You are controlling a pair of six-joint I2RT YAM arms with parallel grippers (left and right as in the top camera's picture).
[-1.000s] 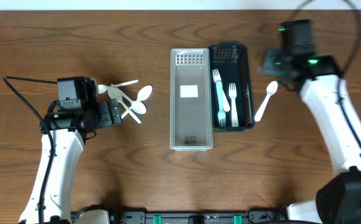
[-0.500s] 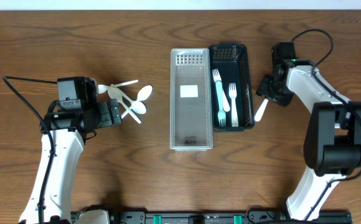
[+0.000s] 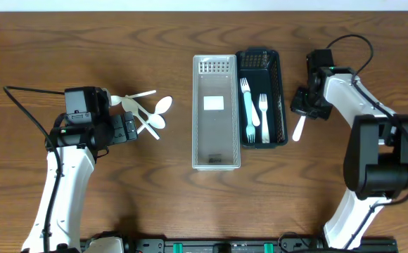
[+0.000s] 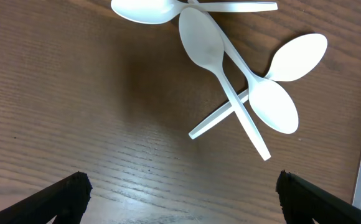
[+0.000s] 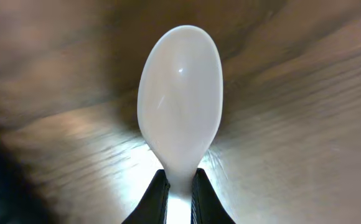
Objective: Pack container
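Left gripper (image 4: 182,194): jaws wide apart and holding nothing, hovering over bare table (image 4: 56,93). The spoon pile (image 4: 233,84) lies ahead of the jaws and slightly toward the right finger, well clear of both fingertips. It is four white spoons, crossed. Their handles run at mixed angles, so no single long axis lines up with the jaw gap. Judgement: one spoon has to be singled out, and the wrist turned across its handle.

The clear container (image 3: 195,105) sits beyond the pile from the left jaws and holds no cutlery. The black basket (image 3: 283,105) touches its far wall and holds three forks (image 3: 253,109).

Right gripper (image 5: 178,198): jaws narrow, pinched on the neck of a single spoon (image 5: 180,93). The bowl points straight out ahead of the fingertips, with the long axis in line with the jaws. In the overhead view the handle trails back from the gripper, just beside the basket's outer wall. Whether the spoon is off the wood cannot be told.

Judgement: the clear container lies past the basket from the right jaws, so the carry crosses the forks.
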